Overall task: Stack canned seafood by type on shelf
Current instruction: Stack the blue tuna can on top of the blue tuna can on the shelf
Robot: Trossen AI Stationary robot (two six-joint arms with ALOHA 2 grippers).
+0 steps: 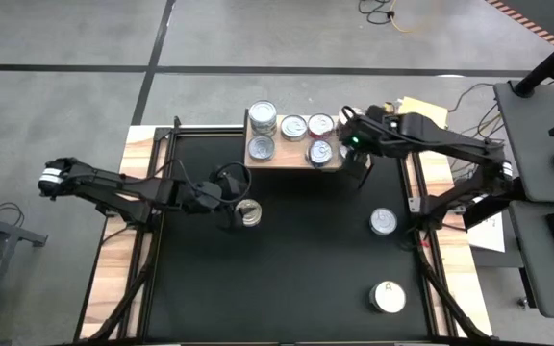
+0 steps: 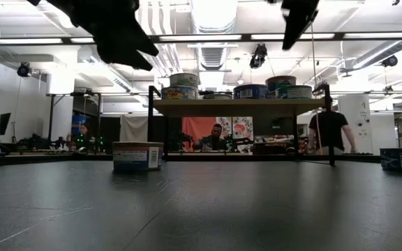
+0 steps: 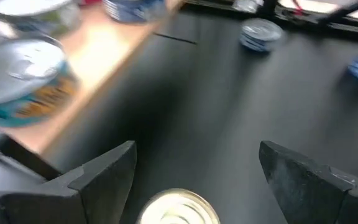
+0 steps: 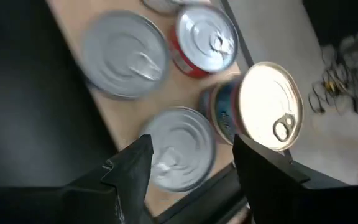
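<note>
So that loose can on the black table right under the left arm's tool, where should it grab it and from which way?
Grip the can by its short round side wall, coming straight down from above. It stands upright with its flat lid up and bare table all around, so the left tool, open and already over it, can put one finger on each side.

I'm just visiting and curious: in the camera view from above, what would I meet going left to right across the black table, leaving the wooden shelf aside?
Left gripper, open → can beside it → can on the right side → white-topped can with a pull tab.
</note>
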